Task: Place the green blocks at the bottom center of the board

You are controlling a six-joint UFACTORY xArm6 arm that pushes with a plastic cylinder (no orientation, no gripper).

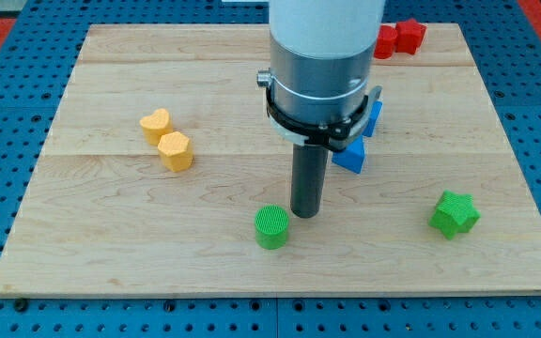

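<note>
A green cylinder block (272, 227) stands near the bottom centre of the wooden board (111, 253). A green star-shaped block (455, 214) lies toward the view's bottom right. My tip (305, 213) rests on the board just to the right of and slightly above the green cylinder, very close to it; I cannot tell if they touch. The star is far to the tip's right.
Two yellow blocks (156, 124) (175, 150) sit together at the view's left. Blue blocks (353, 153) lie behind the rod, partly hidden by the arm. Red blocks (400, 38) sit at the view's top right edge.
</note>
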